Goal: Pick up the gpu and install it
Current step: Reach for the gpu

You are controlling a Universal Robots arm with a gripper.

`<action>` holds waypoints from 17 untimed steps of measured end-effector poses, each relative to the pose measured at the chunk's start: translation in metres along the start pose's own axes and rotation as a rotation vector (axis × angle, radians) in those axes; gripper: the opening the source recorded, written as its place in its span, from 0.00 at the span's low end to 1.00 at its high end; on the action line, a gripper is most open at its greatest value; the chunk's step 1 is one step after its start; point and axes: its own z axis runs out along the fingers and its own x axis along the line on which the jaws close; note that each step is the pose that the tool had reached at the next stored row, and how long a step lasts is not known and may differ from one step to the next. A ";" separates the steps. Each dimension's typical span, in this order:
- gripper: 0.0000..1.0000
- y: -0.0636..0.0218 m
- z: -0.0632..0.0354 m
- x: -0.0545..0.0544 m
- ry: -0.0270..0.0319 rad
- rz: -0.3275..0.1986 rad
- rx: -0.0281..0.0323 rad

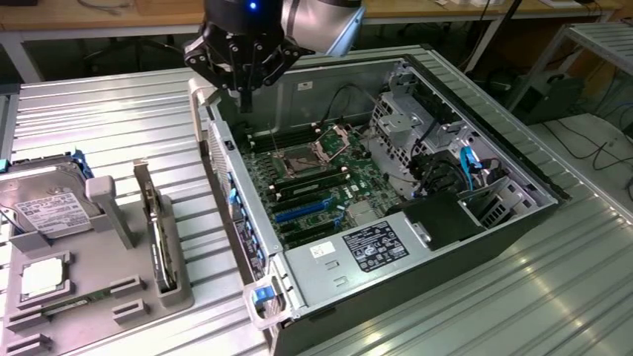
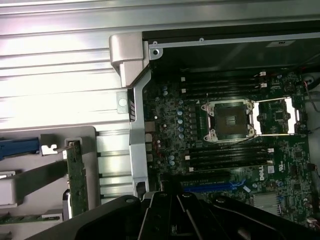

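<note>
Robotics/electronics lab, by the looks. Ribbed sheet-metal bench (image 1: 109,119) carried an opened PC tower (image 1: 316,278), mobo (image 1: 316,178) exposed; grey fixture (image 1: 104,211) at the tower's 9 o'clock in the exterior view held loose parts, incl. gpu (image 1: 156,237) & hard drive (image 1: 44,204). Robot arm (image 1: 322,22) hung at 12 o'clock. Wooden desks (image 1: 129,18) behind, cables (image 1: 583,144) trailed on floor (image 1: 613,167) at 2 o'clock.

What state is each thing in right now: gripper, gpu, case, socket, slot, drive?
gripper: shut, empty, above the case.
gpu: standing on edge in the grey holder, untouched.
computer case: open, lying on its side.
CPU socket: retention frame flipped open, looks empty.
blue slot: vacant.
hard drive: parked in the holder.
</note>
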 end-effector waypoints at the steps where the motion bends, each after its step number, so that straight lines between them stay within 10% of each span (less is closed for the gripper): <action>1: 0.11 -0.0002 -0.0001 0.001 0.0000 0.000 0.0001; 17: 0.11 -0.0029 -0.0007 0.020 0.0000 0.000 0.0001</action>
